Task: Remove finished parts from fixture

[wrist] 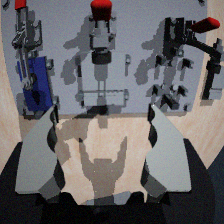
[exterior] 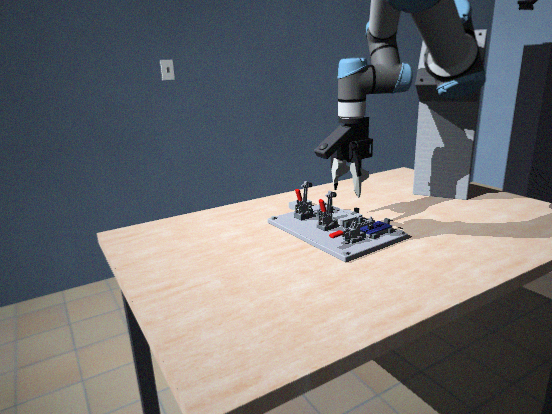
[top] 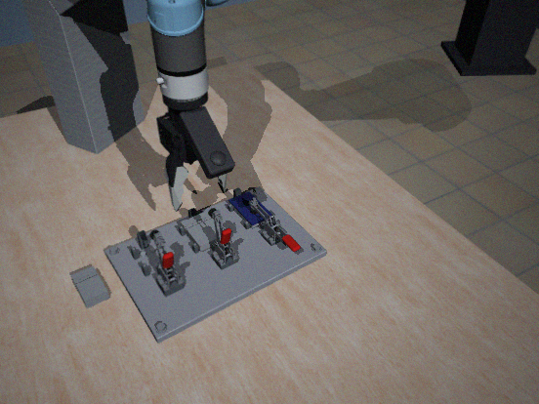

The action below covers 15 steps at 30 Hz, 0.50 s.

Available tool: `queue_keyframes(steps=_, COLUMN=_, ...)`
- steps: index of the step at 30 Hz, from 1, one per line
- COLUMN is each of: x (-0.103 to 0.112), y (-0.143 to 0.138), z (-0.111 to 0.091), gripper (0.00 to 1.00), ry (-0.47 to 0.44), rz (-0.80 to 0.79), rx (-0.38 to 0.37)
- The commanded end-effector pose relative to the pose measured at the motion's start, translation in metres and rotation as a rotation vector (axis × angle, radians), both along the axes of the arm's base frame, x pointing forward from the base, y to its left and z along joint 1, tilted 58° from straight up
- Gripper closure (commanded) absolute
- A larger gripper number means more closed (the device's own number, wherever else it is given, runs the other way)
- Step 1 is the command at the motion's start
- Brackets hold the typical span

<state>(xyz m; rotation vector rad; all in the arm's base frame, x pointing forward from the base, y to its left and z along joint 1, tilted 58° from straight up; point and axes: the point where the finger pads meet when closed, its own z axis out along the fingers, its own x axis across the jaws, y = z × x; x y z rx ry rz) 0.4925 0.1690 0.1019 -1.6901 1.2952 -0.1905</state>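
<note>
The grey fixture plate (top: 210, 288) (exterior: 315, 235) (wrist: 60, 12) carries three nests. The blue blank (top: 246, 212) (exterior: 372, 230) (wrist: 42, 85) sits in one end nest under a lowered clamp arm. A grey slotted part (top: 200, 235) (wrist: 116, 75) lies in the middle nest, its clamp arm raised. The other end nest is empty, its clamp raised. The other grey slotted part (top: 90, 288) (wrist: 215, 93) lies flat on the table beside that end. My gripper (top: 200, 200) (exterior: 347, 192) (wrist: 102, 105) is open and empty, above the plate's edge by the middle nest.
Two red clamp handles (top: 168, 260) (top: 226, 236) stand up from the plate with their raised arms. The blue blank's red handle (top: 291, 243) (exterior: 336, 234) lies low. The grey robot pedestal (top: 80, 98) (exterior: 442, 150) stands at the back of the table.
</note>
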Motion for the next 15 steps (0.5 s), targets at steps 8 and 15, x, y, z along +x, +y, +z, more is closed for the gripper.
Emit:
queue_keyframes(steps=8, x=0.017, y=0.015, z=-0.013, gripper=0.41, ry=-0.003, rz=-0.003, rx=0.000)
queue_keyframes(steps=15, x=0.025, y=0.023, z=-0.020, gripper=0.41, ry=-0.003, rz=-0.003, rx=0.000)
